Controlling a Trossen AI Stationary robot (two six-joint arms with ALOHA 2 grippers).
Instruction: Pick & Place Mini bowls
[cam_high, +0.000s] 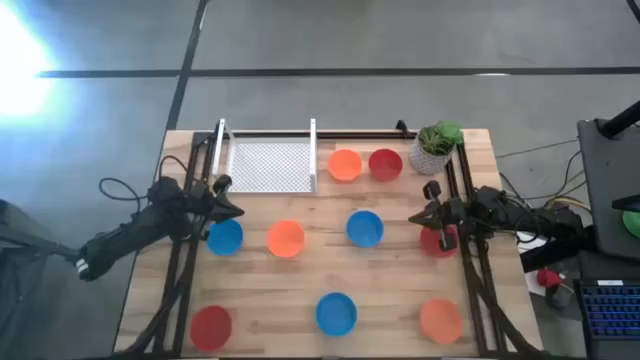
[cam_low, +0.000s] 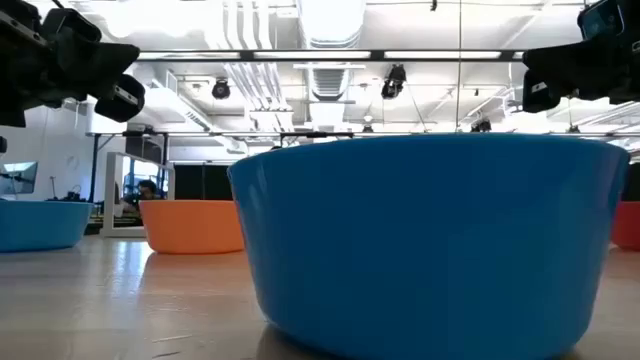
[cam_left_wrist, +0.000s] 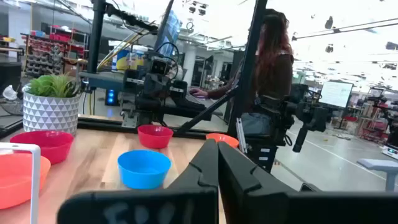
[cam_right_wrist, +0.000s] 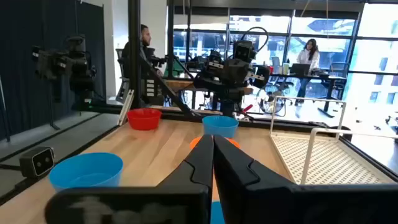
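1. Closest to the low camera, a blue bowl (cam_low: 430, 240) fills most of its view; from above it is the front-centre blue bowl (cam_high: 336, 312) on the tabletop (cam_high: 400, 290).
2. Nine bowls lie spread out: orange (cam_high: 345, 165) and red (cam_high: 385, 163) at the back beside the white tray (cam_high: 270, 165); blue (cam_high: 224, 236), orange (cam_high: 286, 238), blue (cam_high: 365, 228) and red (cam_high: 438, 240) across the middle; red (cam_high: 211, 325) and orange (cam_high: 440, 320) at the front corners.
3. Left claw (cam_high: 236, 211) hovers with fingers pressed together, holding nothing, just behind the middle-left blue bowl.
4. Right claw (cam_high: 418, 217) is likewise closed and empty, hanging at the inner edge of the middle red bowl, which its arm partly covers.
5. Bowls are round, so no long axis matters; only the approach matters.
6. Likely each arm takes its own side: the blue bowl sits slightly toward the front from the left claw, the red almost beneath the right.
7. Either claw must spread its fingers before descending onto a rim.
8. No bowl sits in the tray yet.
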